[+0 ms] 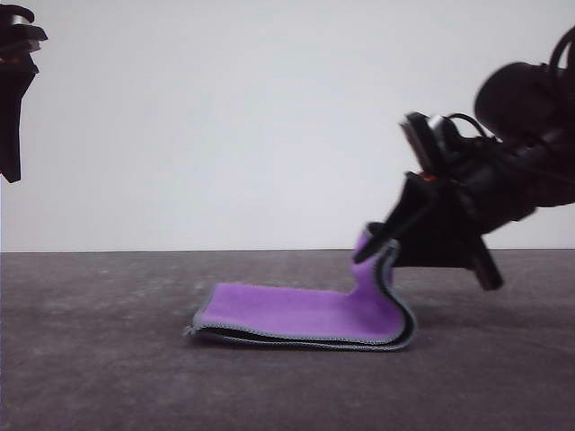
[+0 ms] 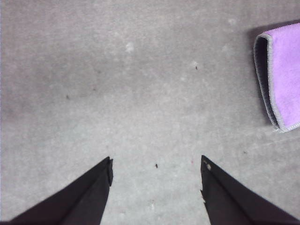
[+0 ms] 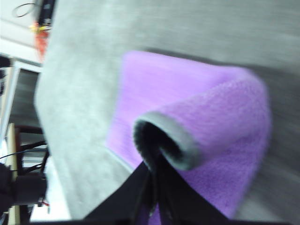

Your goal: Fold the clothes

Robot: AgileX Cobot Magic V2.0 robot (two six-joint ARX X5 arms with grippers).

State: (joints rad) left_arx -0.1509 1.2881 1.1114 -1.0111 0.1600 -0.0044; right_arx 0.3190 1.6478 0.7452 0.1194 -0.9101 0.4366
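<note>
Cloth lies on the desk, roughly mid-desk toward my right side, purple face up, dark face underneath, grey hem showing along the near edge. Its right end is lifted and curls upward. My right pincer is clamped on that raised end, jaws together on the hem; wrist view is blurred but shows the cloth rolled over the fingertips. My left pincer hangs above bare desk, jaws apart, cloth's edge well off to the side.
</note>
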